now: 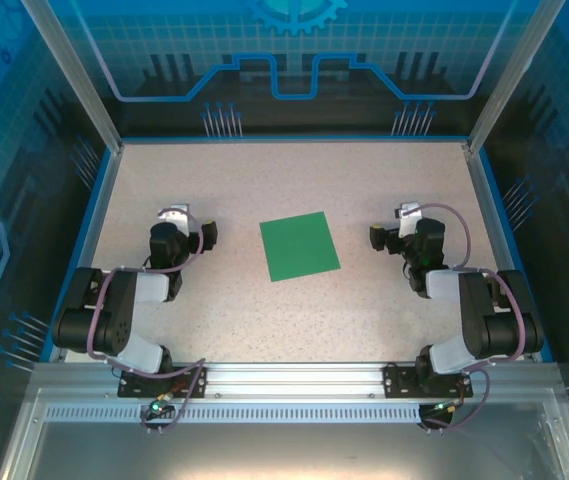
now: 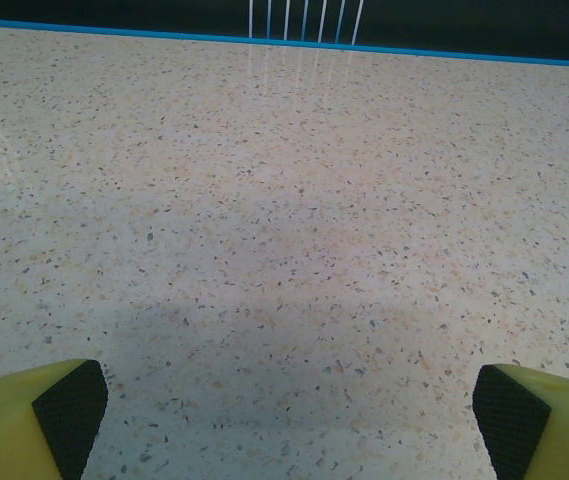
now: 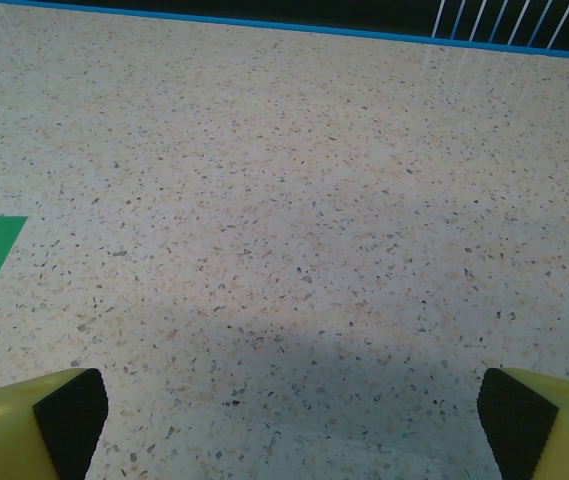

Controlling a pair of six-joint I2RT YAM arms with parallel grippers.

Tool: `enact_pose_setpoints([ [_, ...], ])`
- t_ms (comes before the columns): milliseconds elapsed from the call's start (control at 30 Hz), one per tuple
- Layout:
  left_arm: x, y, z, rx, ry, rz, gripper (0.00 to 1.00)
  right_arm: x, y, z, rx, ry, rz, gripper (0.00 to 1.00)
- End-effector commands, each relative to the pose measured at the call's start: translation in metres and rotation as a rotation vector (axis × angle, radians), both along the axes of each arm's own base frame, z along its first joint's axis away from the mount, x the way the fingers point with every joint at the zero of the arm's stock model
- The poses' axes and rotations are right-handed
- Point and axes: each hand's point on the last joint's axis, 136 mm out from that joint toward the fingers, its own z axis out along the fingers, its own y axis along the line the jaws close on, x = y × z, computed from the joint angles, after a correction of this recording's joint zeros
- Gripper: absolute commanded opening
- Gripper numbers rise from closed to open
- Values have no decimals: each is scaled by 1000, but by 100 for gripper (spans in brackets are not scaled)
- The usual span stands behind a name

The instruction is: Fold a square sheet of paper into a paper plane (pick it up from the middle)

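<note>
Both spread wide, empty: left gripper point(image 1: 207, 235), right gripper point(image 1: 376, 238); square sheet of paper point(image 1: 299, 246) flat between them, inboard of each, nearer right gripper; no long axis

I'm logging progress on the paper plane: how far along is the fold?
Nothing looks done: the square sheet of paper lies flat on the table, no fold visible. Nothing is in hand: the left gripper and right gripper stand open on either side, apart from it. To do: the pickup from the middle and every fold.
</note>
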Motion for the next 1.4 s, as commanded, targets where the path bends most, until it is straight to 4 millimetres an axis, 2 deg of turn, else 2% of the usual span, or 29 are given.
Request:
enact_pose_setpoints([
  [0, 5, -1, 5, 7, -15, -20, 98, 9, 5, 10, -12, -35, 13, 99],
  [167, 5, 2, 7, 9, -18, -6, 99, 8, 5, 9, -12, -35, 14, 99],
  [233, 4, 1, 15, 7, -24, -9, 98, 10, 5, 12, -14, -43, 15, 99],
  [333, 1, 4, 28, 6, -7, 12, 99, 17, 7, 34, -25, 105, -2, 99],
  [433, -3, 6, 39, -7, 12, 25, 98, 27, 0, 55, 5, 281, -90, 99],
  [500, -5, 8, 47, -30, 22, 49, 99, 29, 6, 57, 10, 347, -99, 100],
  [633, -7, 9, 67, -137, 14, 103, 98, 26, 26, 60, 3, 351, -130, 100],
  [733, -5, 2, 73, -247, 84, 116, 99, 22, 50, 61, 23, 362, -111, 99],
  [800, -4, -13, 70, -315, 159, 66, 99, 17, 70, 59, 28, 362, -87, 100],
  [900, -2, -23, 65, -397, 222, 66, 98, 10, 99, 56, 31, 376, -56, 99],
  [1167, -4, -60, 53, -584, 371, 9, 99, -22, 207, 11, -20, 557, 139, 99],
  [1267, -9, -74, 44, -598, 450, -12, 99, -27, 240, -2, -70, 595, 192, 100],
  [1367, -13, -80, 33, -615, 509, -3, 98, -26, 262, -20, -106, 639, 199, 99],
])
